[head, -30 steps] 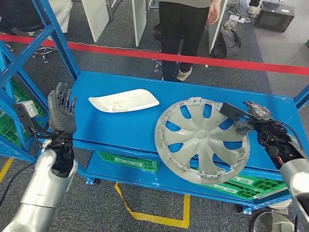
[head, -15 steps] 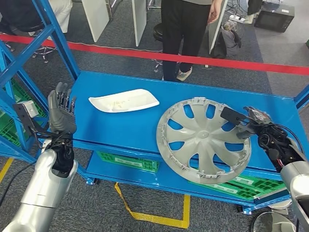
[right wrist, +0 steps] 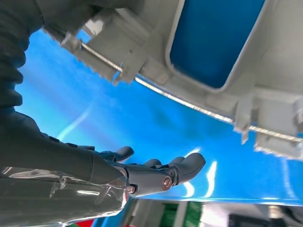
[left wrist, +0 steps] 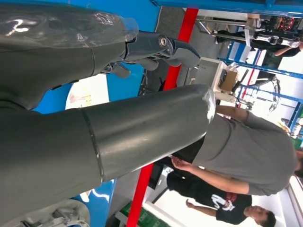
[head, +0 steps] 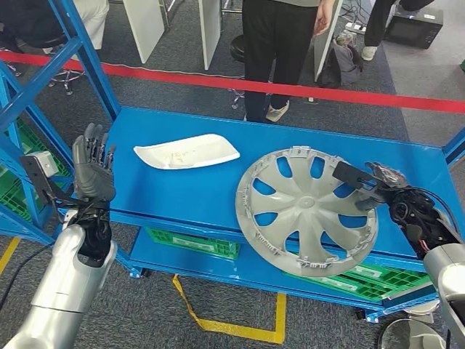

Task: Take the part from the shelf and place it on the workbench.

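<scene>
You are looking down at a blue shelf (head: 181, 200) with two parts on its top level. The grey wheel cover (head: 306, 211) lies toward the right side, its near edge hanging over the front lip of the shelf. A white curved panel (head: 186, 152) lies flat further back and to the left, well apart from the wheel cover.

Your right hand (head: 390, 190) is at the right rim of the wheel cover. The head view shows the thumb lying over the top of the rim, and the right wrist view shows the fingers (right wrist: 162, 174) stretched out under the rim's underside (right wrist: 228, 71), with a gap between them and the plastic. You cannot tell from this whether the hand actually grips the cover.

Your left hand (head: 92, 170) is raised upright off the left front corner of the shelf, fingers spread, holding nothing.

Behind the shelf, beyond a red barrier tape (head: 351, 93), a person (head: 277, 51) in dark trousers stands.
</scene>
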